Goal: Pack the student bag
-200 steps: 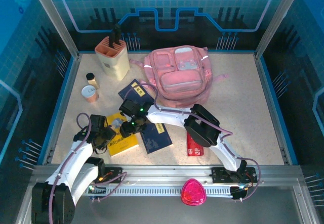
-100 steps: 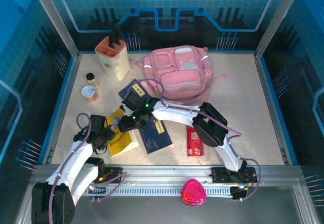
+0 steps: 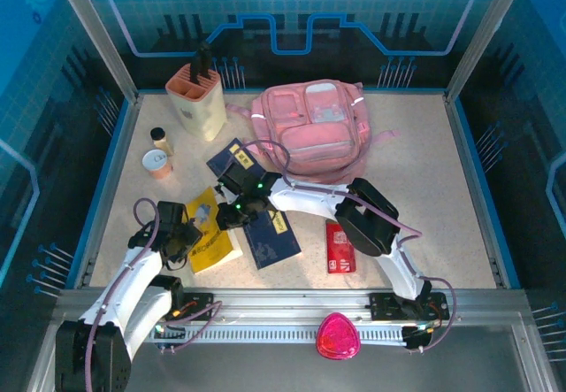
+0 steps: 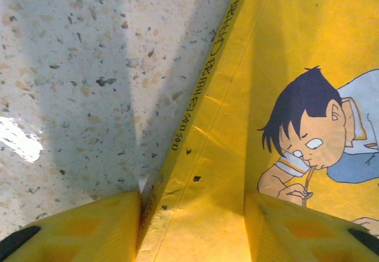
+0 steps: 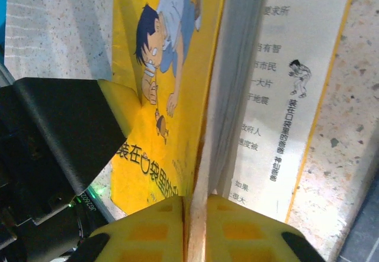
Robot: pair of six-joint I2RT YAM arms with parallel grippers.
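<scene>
The left gripper (image 4: 192, 220) straddles the spine edge of the yellow book (image 3: 217, 246), jaws apart. In the last second the right arm has raised its wrist a little. The right gripper (image 5: 188, 220) has its jaws clamped on the book's edge, so a lift off the desk (image 3: 416, 188) looks under way. The holder (image 3: 202, 109) holds a dark handle (image 3: 203, 56). The bag (image 3: 309, 126) lies rear centre, and I cannot tell whether its main zip is open.
</scene>
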